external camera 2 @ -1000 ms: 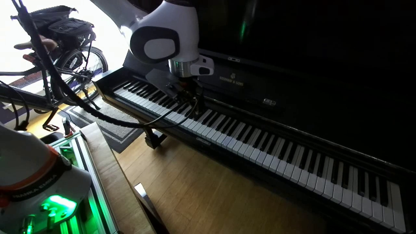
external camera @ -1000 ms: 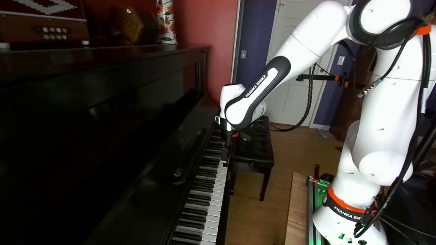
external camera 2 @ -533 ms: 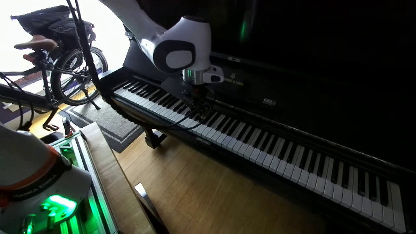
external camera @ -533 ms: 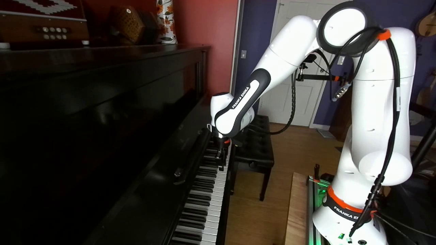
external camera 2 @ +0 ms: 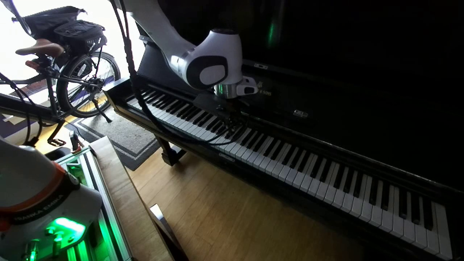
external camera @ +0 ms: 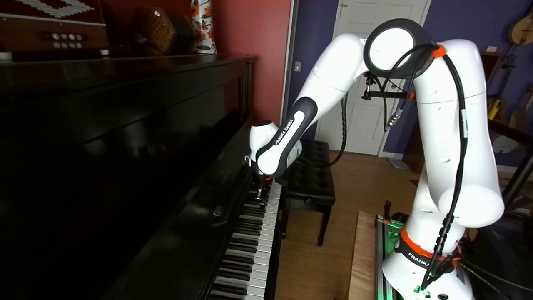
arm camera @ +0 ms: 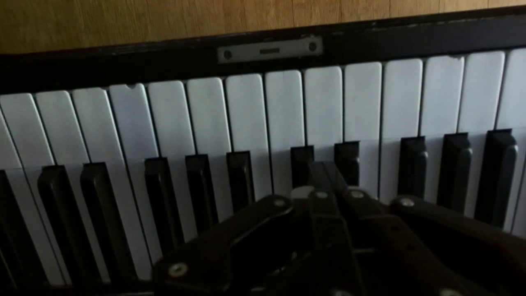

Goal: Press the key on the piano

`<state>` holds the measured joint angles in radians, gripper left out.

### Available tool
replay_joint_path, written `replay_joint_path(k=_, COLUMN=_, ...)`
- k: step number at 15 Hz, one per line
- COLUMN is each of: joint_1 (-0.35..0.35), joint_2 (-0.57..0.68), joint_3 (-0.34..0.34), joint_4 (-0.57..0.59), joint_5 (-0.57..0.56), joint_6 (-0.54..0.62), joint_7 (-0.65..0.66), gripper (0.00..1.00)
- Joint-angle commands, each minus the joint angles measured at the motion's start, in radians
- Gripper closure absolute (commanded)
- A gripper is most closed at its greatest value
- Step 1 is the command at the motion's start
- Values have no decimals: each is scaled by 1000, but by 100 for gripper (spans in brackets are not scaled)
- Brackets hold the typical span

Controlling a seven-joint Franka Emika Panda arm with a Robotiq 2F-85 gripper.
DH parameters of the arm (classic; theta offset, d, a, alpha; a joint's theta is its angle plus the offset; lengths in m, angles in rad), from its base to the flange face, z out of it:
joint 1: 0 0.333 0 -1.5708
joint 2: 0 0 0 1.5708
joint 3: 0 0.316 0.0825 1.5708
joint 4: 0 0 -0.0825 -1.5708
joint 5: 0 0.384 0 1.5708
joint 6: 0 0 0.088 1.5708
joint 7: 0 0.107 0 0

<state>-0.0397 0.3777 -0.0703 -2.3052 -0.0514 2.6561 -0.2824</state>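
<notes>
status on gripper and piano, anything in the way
Gripper shut. Piano keys directly under it, contact can't be told. Cable hangs looped near gripper, might snag.

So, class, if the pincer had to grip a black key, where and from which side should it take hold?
Probably from above, across the long sides of a black key near its front end: it stands as a narrow ridge above the white keys, with room either side. The pincer looks shut, so it would need opening first.
</notes>
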Motion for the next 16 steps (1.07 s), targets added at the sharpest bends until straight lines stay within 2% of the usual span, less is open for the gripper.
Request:
replay_joint_path(k=1, joint_1=-14, joint_2=41, joint_3=13, joint_4=27, joint_5=-33, joint_6=29, joint_7=23, gripper=100)
replay_joint_path(k=16, joint_1=-20, joint_2=90, joint_3=25, joint_4=59, joint_5=-37, joint_6=77, joint_7=18, gripper=100)
